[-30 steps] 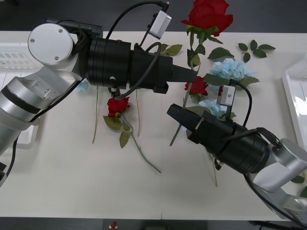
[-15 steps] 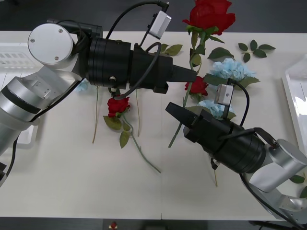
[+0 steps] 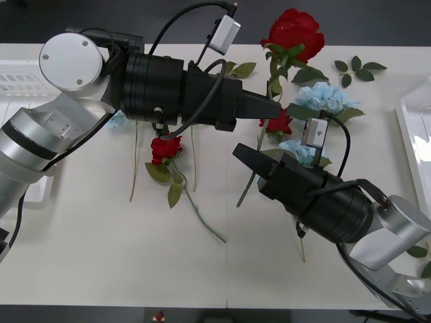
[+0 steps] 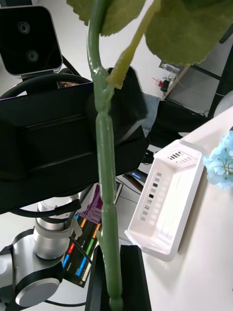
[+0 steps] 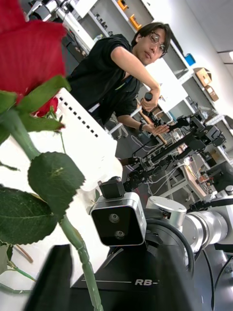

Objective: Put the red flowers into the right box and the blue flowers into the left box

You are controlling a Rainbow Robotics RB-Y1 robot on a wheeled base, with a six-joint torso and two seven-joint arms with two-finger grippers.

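Stem of one red rose [image 3: 292,28] is clenched between the black fingers of the right tool [image 3: 248,156], and the bloom stands high above the far side of the bench [image 3: 101,256]. In the right wrist view the green stem [image 4: 108,204] rises straight up from between the fingers. The left tool [image 3: 275,108] reaches across from the left and its tip is at the same stem, higher up, below the bloom; it is opening, no longer clenched. On the bench lie another red rose [image 3: 163,149] with its long stem, a third one [image 3: 279,124] partly hidden behind the left tool, and the blue flowers [image 3: 324,98] just beside it. The left box [image 3: 17,81] is at the left edge of the bench, with a blue flower close beside it. The right box [image 3: 412,128] shows partly at the right edge.
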